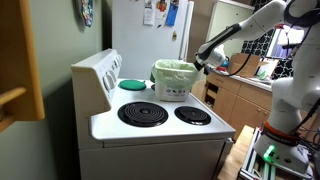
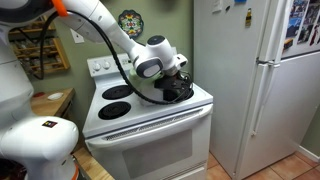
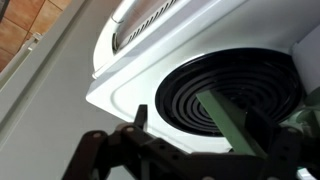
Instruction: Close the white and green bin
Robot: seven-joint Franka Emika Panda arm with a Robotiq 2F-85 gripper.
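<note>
bin: white and green bin [image 1: 173, 80] open, at stove [image 1: 105, 125] rear | tool [image 1: 207, 66]: jaws wide, empty, just beside it | handling: probably light thin plastic — slides easily; press lid rim gently, not liner [image 1: 173, 68]

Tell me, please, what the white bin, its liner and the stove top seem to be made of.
White bin: probably plastic, smooth and matte, going by its even moulded wall.
Liner: thin pale green plastic film, likely; it crinkles and folds over the rim.
Stove top: seemingly white enamelled metal, glossy with soft reflections.
</note>
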